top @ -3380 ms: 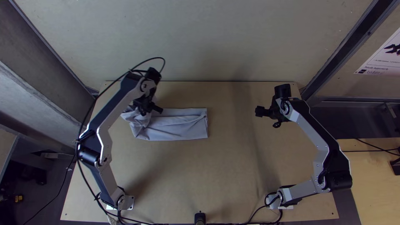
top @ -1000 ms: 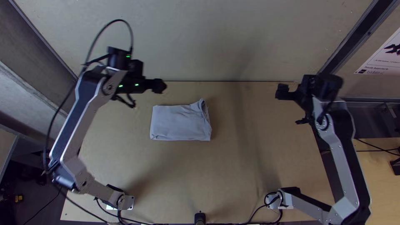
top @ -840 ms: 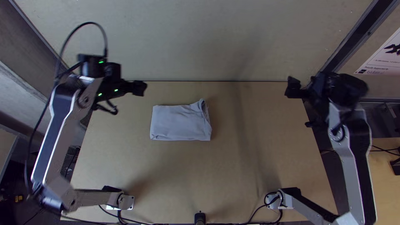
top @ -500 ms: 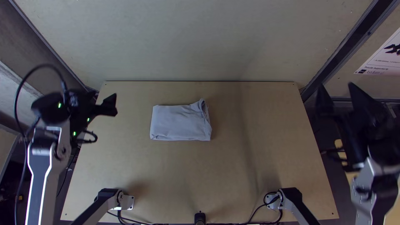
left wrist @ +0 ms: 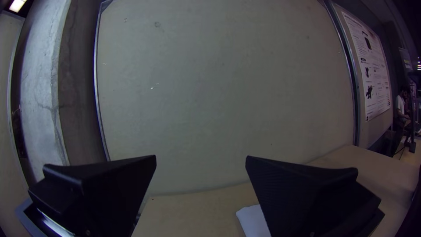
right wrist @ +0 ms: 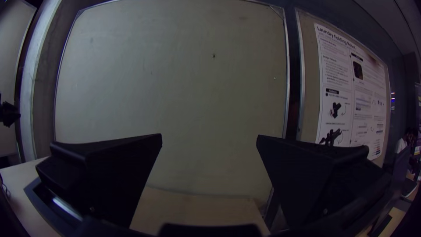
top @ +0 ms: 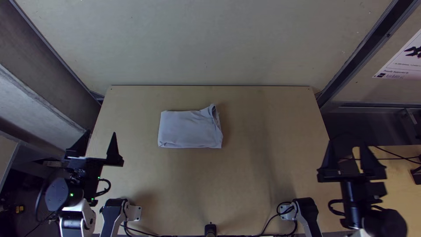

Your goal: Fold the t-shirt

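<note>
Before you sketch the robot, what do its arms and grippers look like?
The left arm and right arm have silvery-white links and black joints. The left gripper and right gripper each have two wide black fingers with pointed tips. Black cables loop beside both; small green lights dot the left arm.

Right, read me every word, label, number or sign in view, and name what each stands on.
"Laundry Folding Robot": heading of the wall poster.
Smaller lines on the wall poster: too small or blurred to read reliably.
T-shirt: no print that can be made out.
</note>
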Robot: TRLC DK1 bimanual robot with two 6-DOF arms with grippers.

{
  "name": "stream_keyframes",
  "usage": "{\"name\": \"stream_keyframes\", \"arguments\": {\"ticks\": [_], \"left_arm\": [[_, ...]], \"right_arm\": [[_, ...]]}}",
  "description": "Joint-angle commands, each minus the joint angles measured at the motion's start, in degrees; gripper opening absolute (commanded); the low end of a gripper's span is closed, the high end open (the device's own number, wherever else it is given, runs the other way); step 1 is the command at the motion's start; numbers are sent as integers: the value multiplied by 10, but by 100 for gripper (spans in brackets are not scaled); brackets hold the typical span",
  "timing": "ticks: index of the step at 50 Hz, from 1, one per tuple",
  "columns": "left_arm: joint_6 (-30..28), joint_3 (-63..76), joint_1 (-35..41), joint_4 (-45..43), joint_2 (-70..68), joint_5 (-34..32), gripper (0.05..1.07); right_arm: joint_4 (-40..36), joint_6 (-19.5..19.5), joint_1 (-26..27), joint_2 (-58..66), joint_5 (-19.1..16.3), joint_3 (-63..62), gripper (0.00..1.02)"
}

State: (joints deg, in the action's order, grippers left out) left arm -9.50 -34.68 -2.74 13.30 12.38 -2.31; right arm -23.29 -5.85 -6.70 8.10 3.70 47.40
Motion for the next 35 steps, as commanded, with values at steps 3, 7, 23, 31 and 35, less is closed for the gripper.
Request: {"name": "stream_keyframes", "arguments": {"ticks": [3, 7, 23, 31, 35], "left_arm": [[-3, 110, -2, -57, -103, -1, 103], [-4, 149, -2, -55, -126, -1, 103], [-3, 293, -1, -115, -126, -2, 103], [-17, 334, -8, -118, -118, 6, 103], [-10, 345, -10, -129, -126, 6, 103]], "right_arm": [[48, 23, 5, -36, 5, -90, 99], [99, 23, 4, -60, 5, -162, 99], [199, 32, 2, -84, 6, -387, 99], [221, 18, 23, -82, 6, -460, 99], [219, 31, 46, -75, 3, -460, 99]]}}
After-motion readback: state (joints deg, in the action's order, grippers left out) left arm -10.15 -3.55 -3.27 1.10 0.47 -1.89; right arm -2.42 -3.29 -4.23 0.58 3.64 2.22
